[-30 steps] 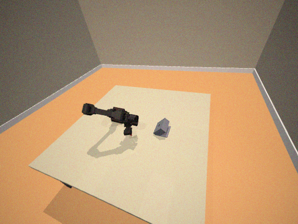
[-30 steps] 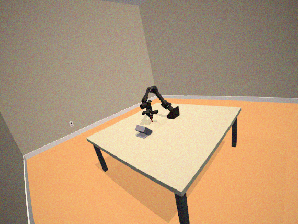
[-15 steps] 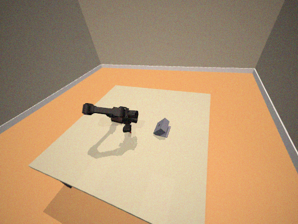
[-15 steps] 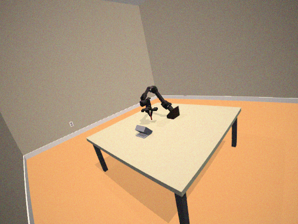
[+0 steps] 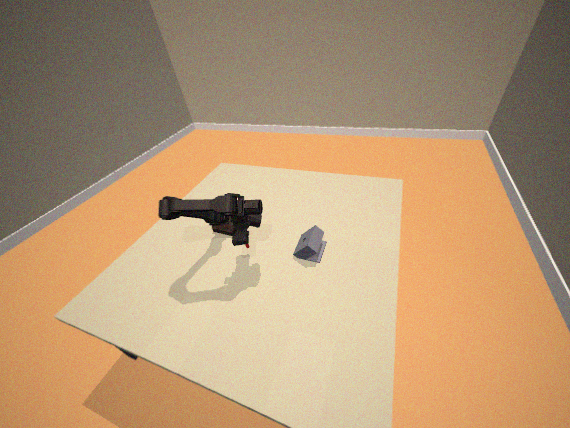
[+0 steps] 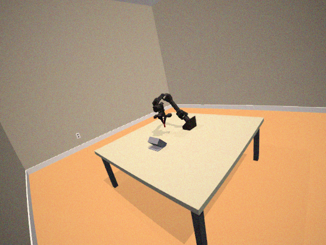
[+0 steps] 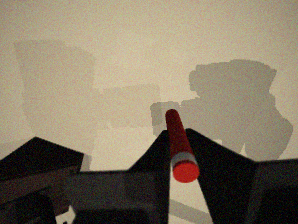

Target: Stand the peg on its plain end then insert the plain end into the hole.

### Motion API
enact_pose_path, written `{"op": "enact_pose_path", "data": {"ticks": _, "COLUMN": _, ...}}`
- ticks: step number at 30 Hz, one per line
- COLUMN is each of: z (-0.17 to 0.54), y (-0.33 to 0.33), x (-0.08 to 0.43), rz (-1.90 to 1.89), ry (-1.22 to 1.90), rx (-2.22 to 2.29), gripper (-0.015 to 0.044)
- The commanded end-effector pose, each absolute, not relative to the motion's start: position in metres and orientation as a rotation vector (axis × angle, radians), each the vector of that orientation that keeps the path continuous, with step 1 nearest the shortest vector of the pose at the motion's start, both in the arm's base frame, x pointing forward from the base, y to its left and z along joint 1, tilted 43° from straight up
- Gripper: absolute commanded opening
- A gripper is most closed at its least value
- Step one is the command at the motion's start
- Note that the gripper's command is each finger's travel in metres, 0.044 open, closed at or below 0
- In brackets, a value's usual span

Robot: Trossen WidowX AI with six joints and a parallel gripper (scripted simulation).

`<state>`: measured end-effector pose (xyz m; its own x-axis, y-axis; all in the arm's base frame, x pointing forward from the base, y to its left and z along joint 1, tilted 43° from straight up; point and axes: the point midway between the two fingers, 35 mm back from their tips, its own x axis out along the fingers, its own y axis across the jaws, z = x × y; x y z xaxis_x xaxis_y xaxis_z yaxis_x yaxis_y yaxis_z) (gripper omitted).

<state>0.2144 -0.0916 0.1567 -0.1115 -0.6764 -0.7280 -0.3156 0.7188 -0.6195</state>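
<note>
The claw [image 5: 245,243] [image 6: 163,123] [image 7: 176,134] is closed to a narrow gap with the peg [image 5: 247,246] [image 6: 164,125] [image 7: 178,142] pinched between its fingers, the white band up towards the wrist camera and the plain end pointing down. The peg looks close to upright, perhaps leaning a little; whether its plain end touches the table [image 5: 350,310] [image 6: 200,160] or hangs just over it, I cannot tell. In the top view it sits between the table's left edge and the panel [image 5: 310,245] [image 6: 156,141], with the panel nearer the right edge; in the exterior view the panel lies between the peg and the table's left corner. So the peg is off its side and in hand, but the hole [image 5: 304,240] has nothing in it, and the push has not begun. These views alone do not settle whether the standing and letting go are behind it; the hold near the banded end would suit either the set-down or the second pick-up. If the stand is done, what remains is to carry the peg across, tilt it to the hole's line, push it to the bottom, let go and back away. If not, the release and regrasp come first.
</note>
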Motion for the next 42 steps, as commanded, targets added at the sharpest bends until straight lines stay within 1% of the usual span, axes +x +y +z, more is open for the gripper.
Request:
{"op": "enact_pose_path", "data": {"ticks": 1, "z": 0.155, "y": -0.089, "x": 0.218, "rz": -0.369, "ry": 1.697, "rx": -0.797, "gripper": 0.0000}}
{"op": "enact_pose_path", "data": {"ticks": 42, "z": 0.119, "y": -0.071, "x": 0.265, "rz": -0.347, "ry": 1.446, "rx": -0.852, "gripper": 0.0000}}
